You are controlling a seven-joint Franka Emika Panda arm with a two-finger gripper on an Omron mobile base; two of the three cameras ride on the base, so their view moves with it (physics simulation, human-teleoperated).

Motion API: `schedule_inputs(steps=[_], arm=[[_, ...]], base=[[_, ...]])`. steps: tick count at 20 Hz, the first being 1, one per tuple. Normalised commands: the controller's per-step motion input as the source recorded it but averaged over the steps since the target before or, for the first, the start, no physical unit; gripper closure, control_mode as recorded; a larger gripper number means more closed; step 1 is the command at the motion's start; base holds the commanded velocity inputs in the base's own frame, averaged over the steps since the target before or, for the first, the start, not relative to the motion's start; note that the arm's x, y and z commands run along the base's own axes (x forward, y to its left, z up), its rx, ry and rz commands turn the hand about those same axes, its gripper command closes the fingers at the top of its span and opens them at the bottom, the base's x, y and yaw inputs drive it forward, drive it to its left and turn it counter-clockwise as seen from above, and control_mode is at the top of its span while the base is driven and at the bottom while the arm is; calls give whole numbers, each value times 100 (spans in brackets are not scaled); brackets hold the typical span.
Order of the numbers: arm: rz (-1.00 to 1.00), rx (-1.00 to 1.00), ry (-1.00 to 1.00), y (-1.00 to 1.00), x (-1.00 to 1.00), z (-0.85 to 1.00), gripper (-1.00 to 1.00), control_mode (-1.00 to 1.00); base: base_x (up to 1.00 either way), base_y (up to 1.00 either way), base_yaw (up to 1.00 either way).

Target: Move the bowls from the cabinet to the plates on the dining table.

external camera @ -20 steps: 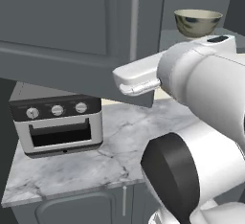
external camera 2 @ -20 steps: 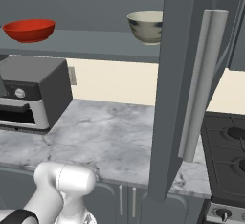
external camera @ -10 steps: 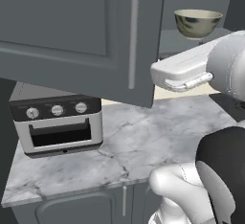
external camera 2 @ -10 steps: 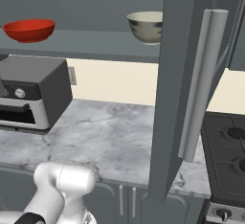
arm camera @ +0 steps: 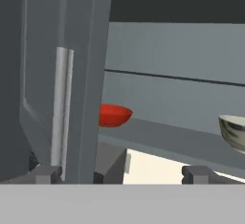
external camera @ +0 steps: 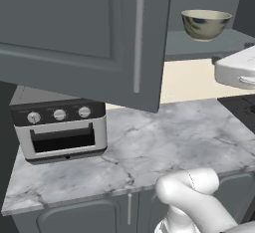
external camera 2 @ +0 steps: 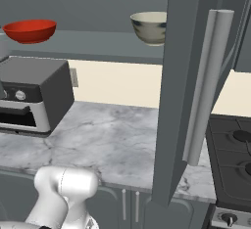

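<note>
Bowls wait on the lowest shelf of the open cabinet [external camera 2: 117, 42]: the red bowl [arm camera: 114, 115] stands beyond the gripper [arm camera: 122, 174] and a little to its left, partly hidden by the edge of an open cabinet door [arm camera: 86, 79], while the cream bowl [arm camera: 233, 133] sits farther to the gripper's right, cut off by the frame edge. The gripper is wide open and empty, its two dark fingertips [arm camera: 48, 173] spread well apart, the left one down by the door's long silver handle [arm camera: 61, 108]. Neither bowl touches the gripper; both stand upright on the shelf, well apart from each other, and above the level of the fingertips. Seen from the right of the base, the red bowl [external camera 2: 29, 30] is at the shelf's left end and the cream bowl [external camera 2: 149, 27] near a second open door [external camera 2: 188, 91]. Below the cabinet, a toaster oven [external camera: 60, 127] rests on the marble tabletop [external camera: 164, 142], with a stove [external camera 2: 233, 159] to the right.
</note>
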Motion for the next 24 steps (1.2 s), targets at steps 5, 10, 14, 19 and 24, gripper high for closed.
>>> schedule_inputs(steps=[5,10,14,19,24], arm=[[11,8,0,-66,0,0,-100,-100],[16,8,0,-49,6,0,-100,-100],[19,8,-2,-28,21,-10,-100,-100],[18,4,-10,-11,28,-16,-100,-100],[16,0,-18,-1,25,-19,-100,-100]], base=[[0,0,0],[0,0,0],[0,0,0],[0,0,0],[0,0,0]])
